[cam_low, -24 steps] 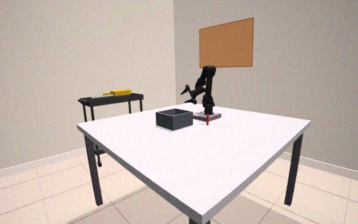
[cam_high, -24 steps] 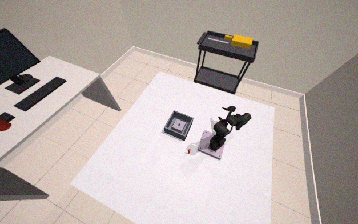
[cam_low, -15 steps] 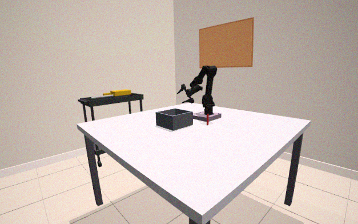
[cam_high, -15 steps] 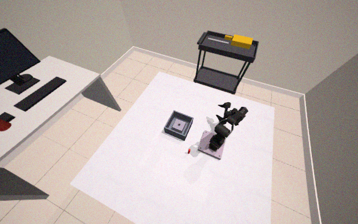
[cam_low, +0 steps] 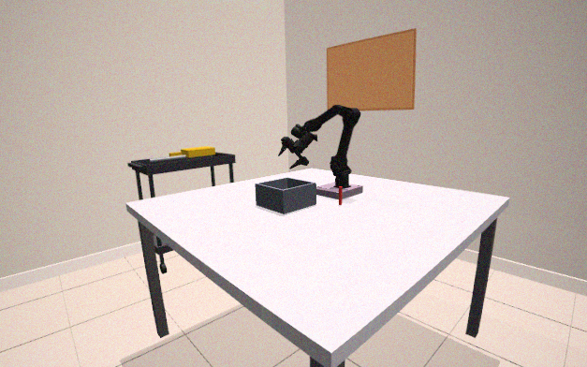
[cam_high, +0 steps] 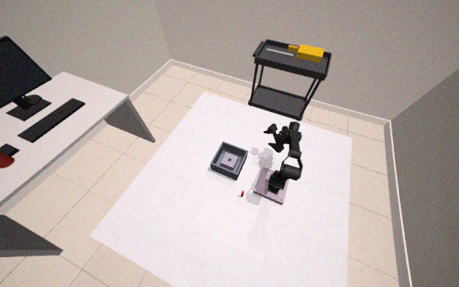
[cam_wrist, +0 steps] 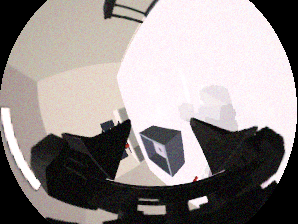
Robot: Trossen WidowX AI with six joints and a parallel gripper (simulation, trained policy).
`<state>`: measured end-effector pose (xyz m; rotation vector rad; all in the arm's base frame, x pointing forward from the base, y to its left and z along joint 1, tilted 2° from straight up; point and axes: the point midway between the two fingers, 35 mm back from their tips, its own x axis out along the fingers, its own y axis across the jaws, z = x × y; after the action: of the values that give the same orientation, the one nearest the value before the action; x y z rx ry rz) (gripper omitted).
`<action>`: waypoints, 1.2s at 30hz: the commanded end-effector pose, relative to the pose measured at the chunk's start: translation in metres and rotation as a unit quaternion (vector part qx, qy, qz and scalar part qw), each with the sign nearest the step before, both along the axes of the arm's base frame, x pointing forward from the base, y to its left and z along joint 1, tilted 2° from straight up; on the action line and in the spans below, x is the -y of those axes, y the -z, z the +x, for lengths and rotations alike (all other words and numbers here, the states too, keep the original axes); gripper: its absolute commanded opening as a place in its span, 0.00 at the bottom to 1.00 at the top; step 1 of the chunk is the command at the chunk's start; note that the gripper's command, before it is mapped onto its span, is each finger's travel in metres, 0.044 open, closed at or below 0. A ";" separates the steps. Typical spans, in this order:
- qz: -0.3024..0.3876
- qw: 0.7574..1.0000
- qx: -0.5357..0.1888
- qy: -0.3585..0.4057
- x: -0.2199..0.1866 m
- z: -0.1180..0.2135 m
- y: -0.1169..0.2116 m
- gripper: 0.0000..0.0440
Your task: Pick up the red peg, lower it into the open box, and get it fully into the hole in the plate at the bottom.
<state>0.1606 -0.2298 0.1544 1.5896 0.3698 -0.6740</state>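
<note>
In the top view, the red peg (cam_high: pixel 242 194) (cam_low: pixel 340 196) (cam_wrist: pixel 195 178) is standing on the white table (cam_high: pixel 201 220) (cam_low: pixel 318 262) (cam_wrist: pixel 165 60), between five and six o'clock from the dark box (cam_high: pixel 236 178) (cam_low: pixel 286 198) (cam_wrist: pixel 177 145). It is looking thin, straight and plain red, and in the exterior view it is standing upright. The base plate (cam_high: pixel 282 200) (cam_low: pixel 325 191) of the arm is lying near the peg, between two and three o'clock from it. The gripper (cam_high: pixel 266 138) (cam_low: pixel 286 161) (cam_wrist: pixel 161 121) is hanging above the table, at about two o'clock from the box in the top view. Its fingers are standing widely spread and are holding nothing. Inside the box, the pale plate (cam_high: pixel 233 164) (cam_wrist: pixel 162 153) is showing its small dark hole, and the peg is standing outside.
</note>
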 end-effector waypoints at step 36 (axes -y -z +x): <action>-0.085 0.898 -0.261 -0.343 -0.215 0.085 -0.013 1.00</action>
<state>0.2486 -0.0250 0.1684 1.0016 1.1429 -0.5343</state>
